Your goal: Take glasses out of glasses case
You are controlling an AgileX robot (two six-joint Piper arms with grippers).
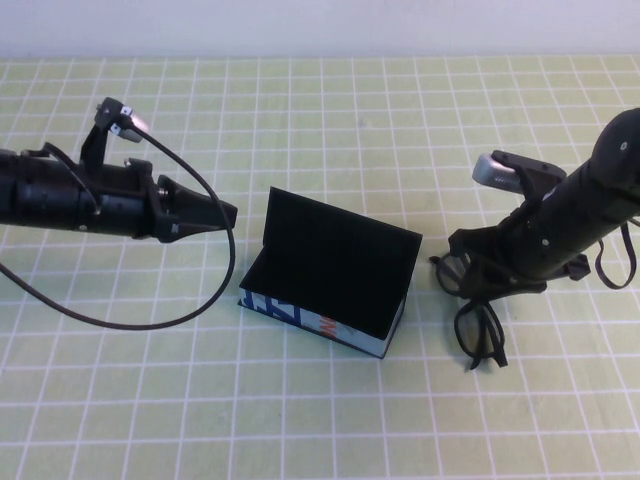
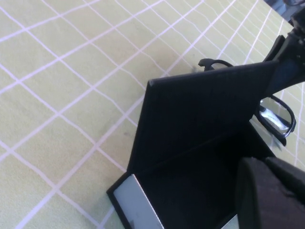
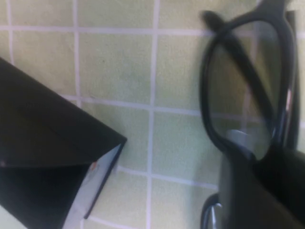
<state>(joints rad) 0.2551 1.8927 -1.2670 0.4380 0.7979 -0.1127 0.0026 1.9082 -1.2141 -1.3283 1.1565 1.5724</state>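
The glasses case (image 1: 300, 314) stands open in the middle of the table, with its black lid (image 1: 345, 236) upright and its black inside bare. The black glasses (image 1: 478, 334) are outside the case, just to its right, low over the table. My right gripper (image 1: 468, 272) is opening at them near the bridge. In the right wrist view one lens rim (image 3: 209, 95) shows beside a case corner (image 3: 102, 167). My left gripper (image 1: 226, 213) is shut and empty, hovering left of the case and pointing at it. The left wrist view shows the lid (image 2: 200, 109) close ahead.
The table is covered by a light green cloth with a white grid (image 1: 330, 110). A black cable (image 1: 120, 318) loops down from the left arm over the cloth, left of the case.
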